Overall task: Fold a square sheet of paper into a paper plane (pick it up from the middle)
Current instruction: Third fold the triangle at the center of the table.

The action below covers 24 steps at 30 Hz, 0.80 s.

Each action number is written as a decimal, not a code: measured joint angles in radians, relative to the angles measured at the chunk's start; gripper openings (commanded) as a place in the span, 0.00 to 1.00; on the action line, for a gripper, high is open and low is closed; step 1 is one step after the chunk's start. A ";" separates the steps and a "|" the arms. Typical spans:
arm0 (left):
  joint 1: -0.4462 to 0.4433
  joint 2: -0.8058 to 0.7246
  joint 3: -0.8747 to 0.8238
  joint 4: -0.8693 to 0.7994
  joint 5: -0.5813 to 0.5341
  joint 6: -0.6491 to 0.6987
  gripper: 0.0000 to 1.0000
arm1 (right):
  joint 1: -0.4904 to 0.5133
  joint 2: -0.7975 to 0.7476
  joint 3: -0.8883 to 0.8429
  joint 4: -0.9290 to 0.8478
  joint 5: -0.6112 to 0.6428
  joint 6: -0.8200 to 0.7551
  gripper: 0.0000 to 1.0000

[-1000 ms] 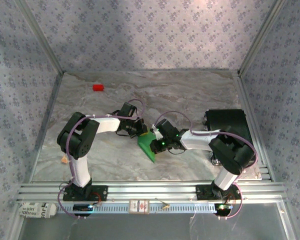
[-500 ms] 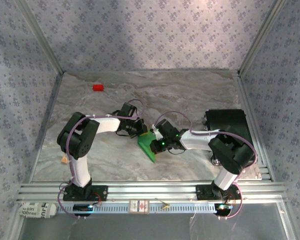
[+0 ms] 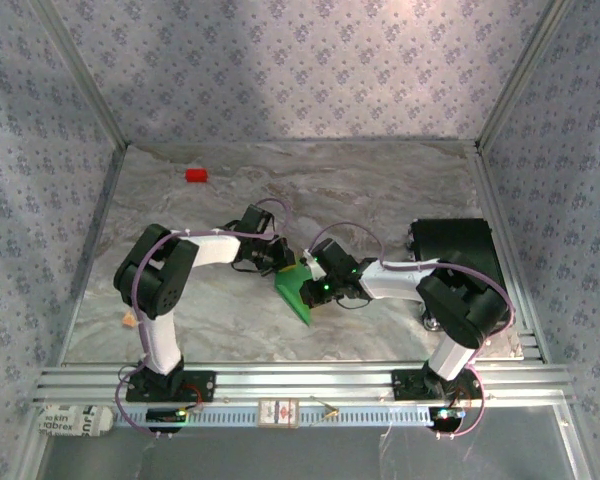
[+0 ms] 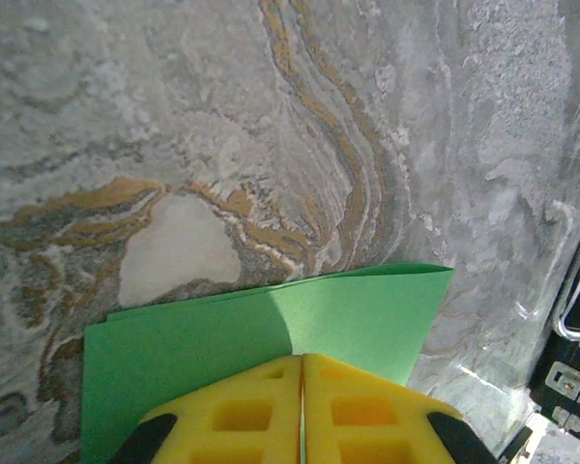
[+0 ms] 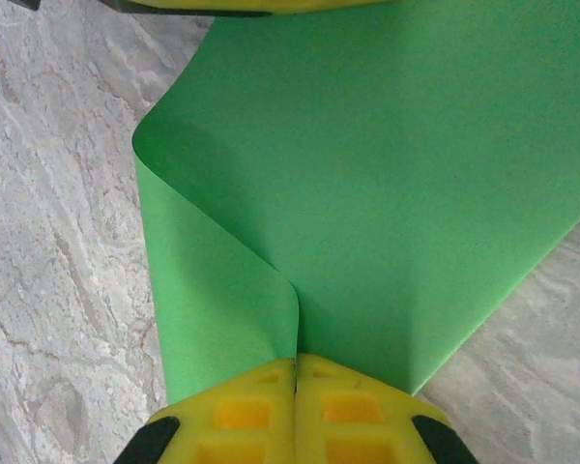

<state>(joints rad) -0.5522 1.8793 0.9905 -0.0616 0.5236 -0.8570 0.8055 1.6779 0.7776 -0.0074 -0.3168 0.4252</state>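
The square sheet of paper (image 3: 296, 290) is bright green and folded into a wedge whose point faces the near edge, mid-table between the arms. My left gripper (image 3: 280, 264) is shut on its far left edge. In the left wrist view the yellow pads meet (image 4: 302, 360) on the paper (image 4: 367, 314), which spreads ahead of them. My right gripper (image 3: 316, 286) is shut on the right side. In the right wrist view its pads (image 5: 296, 362) pinch a curled fold of the sheet (image 5: 396, 164), and a left finger (image 5: 242, 5) shows at the top. The paper plane is still unfinished.
A small red block (image 3: 196, 175) lies at the far left of the marble table (image 3: 380, 190). A black box (image 3: 455, 245) sits at the right, behind the right arm. Patterned walls and metal rails close in the table.
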 measured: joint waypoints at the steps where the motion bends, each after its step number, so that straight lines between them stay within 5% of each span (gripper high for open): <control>1: 0.000 -0.001 0.005 -0.010 -0.001 0.001 0.15 | 0.000 0.000 0.000 0.001 0.000 0.000 0.04; 11: 0.000 -0.066 0.051 -0.083 -0.044 0.012 0.34 | 0.000 0.006 0.000 0.017 0.000 0.000 0.04; 14: 0.000 -0.102 0.046 -0.097 -0.065 0.008 0.29 | 0.000 0.007 0.000 0.019 0.000 0.000 0.04; 20: 0.001 -0.269 -0.107 -0.016 -0.079 -0.076 0.02 | 0.000 0.007 0.000 0.019 0.000 0.000 0.03; 24: -0.018 -0.362 -0.257 0.125 -0.074 -0.185 0.00 | -0.001 0.007 -0.001 0.022 0.000 0.000 0.04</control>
<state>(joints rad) -0.5701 1.5169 0.7334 0.0635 0.4492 -1.0416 0.8047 1.6852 0.7765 0.0143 -0.3172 0.4252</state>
